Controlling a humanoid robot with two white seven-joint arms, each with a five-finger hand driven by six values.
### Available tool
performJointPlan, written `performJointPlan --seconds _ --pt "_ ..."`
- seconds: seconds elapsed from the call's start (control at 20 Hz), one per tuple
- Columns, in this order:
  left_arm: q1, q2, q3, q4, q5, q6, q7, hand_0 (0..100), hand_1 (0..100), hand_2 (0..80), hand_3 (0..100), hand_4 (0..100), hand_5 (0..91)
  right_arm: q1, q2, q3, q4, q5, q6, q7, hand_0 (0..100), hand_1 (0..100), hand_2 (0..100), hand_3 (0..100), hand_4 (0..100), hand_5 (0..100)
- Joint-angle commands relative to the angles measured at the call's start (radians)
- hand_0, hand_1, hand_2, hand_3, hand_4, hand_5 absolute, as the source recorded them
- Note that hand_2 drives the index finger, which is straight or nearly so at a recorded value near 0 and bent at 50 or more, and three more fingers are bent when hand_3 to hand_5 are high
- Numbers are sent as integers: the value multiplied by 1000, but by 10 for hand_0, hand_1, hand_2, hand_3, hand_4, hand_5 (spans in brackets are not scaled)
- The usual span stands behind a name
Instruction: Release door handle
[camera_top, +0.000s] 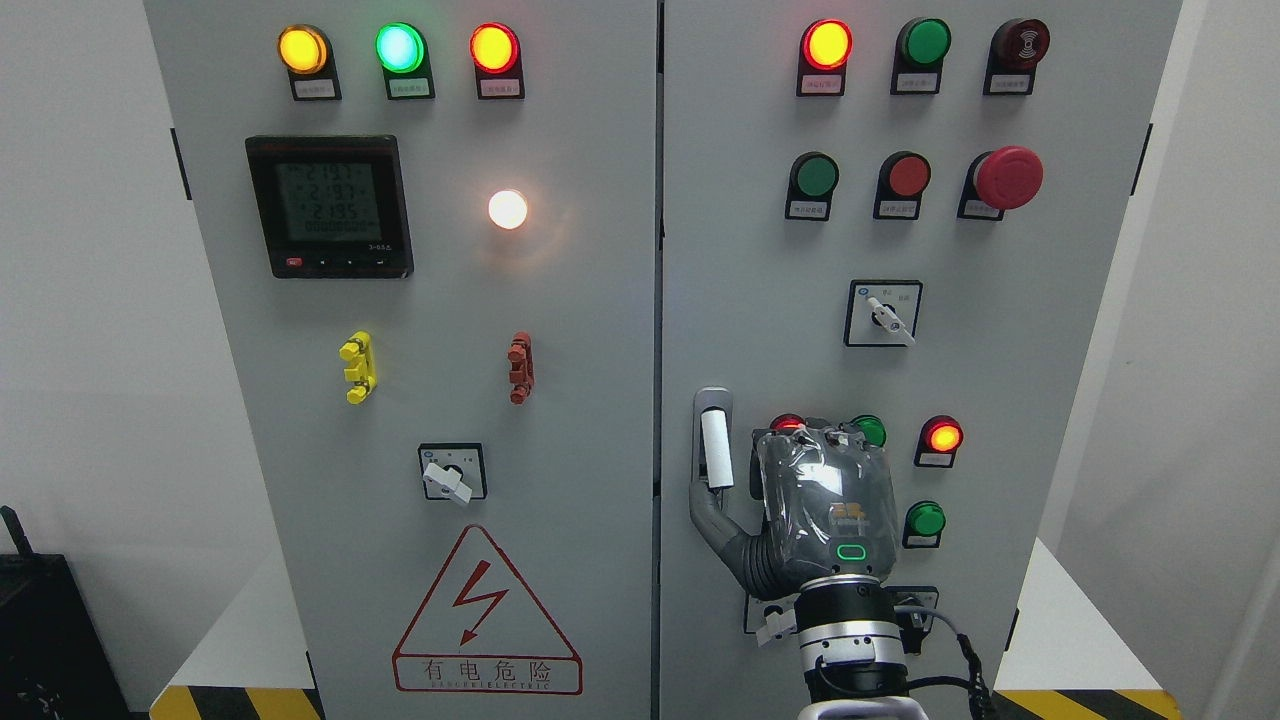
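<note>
One R hand, thumb touching door handle bottom.

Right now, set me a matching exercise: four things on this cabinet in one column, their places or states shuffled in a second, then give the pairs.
Things:
1. meter
2. warning triangle
3. mushroom button
4. door handle

Places or states:
A. right door, upper right, red
B. left door, upper left, screen lit
C. right door's left edge, thumb of the right hand beside it
D. left door, bottom, red lightning bolt

Pairs: 1-B, 2-D, 3-A, 4-C
</note>
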Motion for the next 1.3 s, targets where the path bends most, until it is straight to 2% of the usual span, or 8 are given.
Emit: performJointPlan --seconds 0.0,1.25 --pt "0 0 0 0 0 -1 0 0 0 32 174 127 0 3 1 -2 -4 -4 0 -1 330 435 770 884 702 508" --pt "0 0 0 0 0 -1 0 0 0 33 173 127 0 11 1 -22 -13 -21 0 -9 360 446 771 879 703 504"
